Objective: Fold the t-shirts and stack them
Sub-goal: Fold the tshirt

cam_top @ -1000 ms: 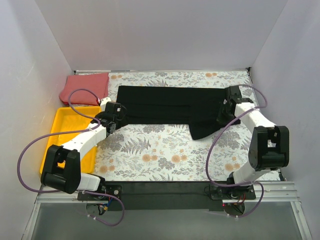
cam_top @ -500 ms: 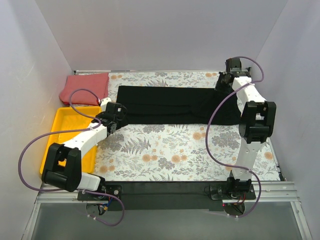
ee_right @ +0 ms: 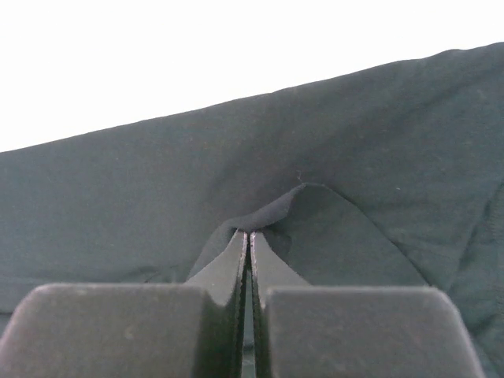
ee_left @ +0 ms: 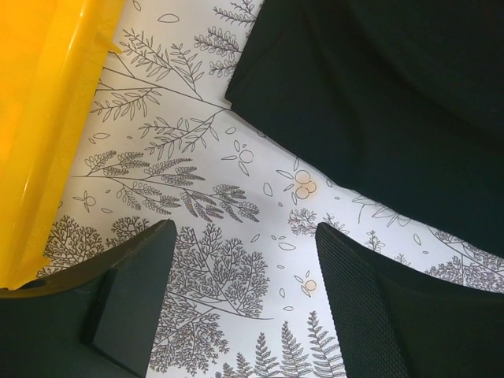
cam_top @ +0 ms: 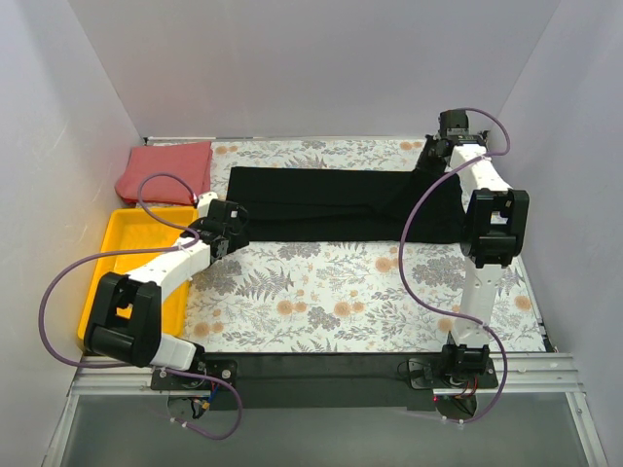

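**Bench (cam_top: 321,368) covered by a floral cloth (cam_top: 311,292); overhead and wrist views.**

Nearest, toward the left edge, the left tool (ee_left: 240,295) hovers released over the cloth. Its jaws are spread and hold nothing. The near-left corner of the black shirt (cam_top: 321,204) lies just ahead of it, untouched. The tray (cam_top: 117,258) runs along the left edge beside it.

Farther back, the black shirt stretches as a long band across the far half of the bench, from left of centre almost to the right edge.

At the far right corner the right tool (ee_right: 250,236) is clenched on a pinch of the black shirt. Its jaws are pressed together with a small ridge of cloth caught between them.

The red shirt (cam_top: 165,170) sits in the far left corner, apparently folded and apart from the black one.

*Change.* A second ago a flap of the black shirt hung toward the near edge on the right, with the right tool over it. The right arm has since swung to the far right corner, taking that flap along, and the near hem now runs almost straight. The left tool has barely moved.

*Reading.* One fold of the black shirt appears to be in progress. Letting go, the further folds and stacking with the red shirt are not yet done.
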`<state>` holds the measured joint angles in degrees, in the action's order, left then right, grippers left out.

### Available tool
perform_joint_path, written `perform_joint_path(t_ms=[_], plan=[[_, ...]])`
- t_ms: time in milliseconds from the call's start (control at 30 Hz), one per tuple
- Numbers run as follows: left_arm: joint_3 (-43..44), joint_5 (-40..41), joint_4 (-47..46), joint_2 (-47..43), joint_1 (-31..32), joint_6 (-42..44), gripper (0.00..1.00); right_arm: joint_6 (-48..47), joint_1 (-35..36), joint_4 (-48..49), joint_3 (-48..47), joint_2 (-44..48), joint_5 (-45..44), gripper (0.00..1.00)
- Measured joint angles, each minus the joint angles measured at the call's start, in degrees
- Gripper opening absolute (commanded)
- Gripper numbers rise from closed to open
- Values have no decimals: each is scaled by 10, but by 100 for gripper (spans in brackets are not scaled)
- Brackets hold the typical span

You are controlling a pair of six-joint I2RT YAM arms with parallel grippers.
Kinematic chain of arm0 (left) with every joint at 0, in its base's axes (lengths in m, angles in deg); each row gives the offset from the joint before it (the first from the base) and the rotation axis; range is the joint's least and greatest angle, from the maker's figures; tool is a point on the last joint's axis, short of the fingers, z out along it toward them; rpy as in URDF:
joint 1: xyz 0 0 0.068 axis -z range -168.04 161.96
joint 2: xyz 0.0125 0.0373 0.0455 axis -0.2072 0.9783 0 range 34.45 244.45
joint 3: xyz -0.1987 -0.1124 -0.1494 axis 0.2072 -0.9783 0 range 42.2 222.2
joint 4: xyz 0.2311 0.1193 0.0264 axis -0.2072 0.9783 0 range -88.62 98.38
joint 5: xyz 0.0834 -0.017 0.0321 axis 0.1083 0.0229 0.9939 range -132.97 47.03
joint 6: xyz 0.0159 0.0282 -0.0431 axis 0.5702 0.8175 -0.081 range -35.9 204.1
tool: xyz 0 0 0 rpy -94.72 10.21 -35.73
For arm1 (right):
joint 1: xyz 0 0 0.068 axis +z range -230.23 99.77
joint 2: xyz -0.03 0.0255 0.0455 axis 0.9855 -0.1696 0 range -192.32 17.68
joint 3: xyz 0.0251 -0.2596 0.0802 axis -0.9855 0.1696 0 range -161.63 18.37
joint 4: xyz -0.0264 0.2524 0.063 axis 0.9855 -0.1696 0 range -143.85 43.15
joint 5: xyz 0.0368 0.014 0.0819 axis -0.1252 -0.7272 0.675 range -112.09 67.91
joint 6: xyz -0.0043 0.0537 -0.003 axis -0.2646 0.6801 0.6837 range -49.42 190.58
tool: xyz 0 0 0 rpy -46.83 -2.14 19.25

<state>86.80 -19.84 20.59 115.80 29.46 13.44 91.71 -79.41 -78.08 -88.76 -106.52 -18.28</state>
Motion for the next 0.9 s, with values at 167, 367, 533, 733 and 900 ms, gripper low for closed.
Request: perform_joint_path(t_ms=[167, 367, 533, 733, 900], plan=[[3, -1, 1, 3, 0, -9, 59, 16, -2, 12, 0, -8, 12, 1], [67, 0, 2, 58, 0, -25, 54, 29, -21, 26, 1, -9, 23, 1], [142, 4, 0, 137, -10, -35, 51, 30, -31, 33, 1, -9, 40, 1], [196, 16, 25, 214, -24, -48, 47, 27, -34, 38, 2, -9, 57, 1], [198, 30, 50, 225, -31, -64, 45, 25, -35, 47, 8, -9, 70, 1]])
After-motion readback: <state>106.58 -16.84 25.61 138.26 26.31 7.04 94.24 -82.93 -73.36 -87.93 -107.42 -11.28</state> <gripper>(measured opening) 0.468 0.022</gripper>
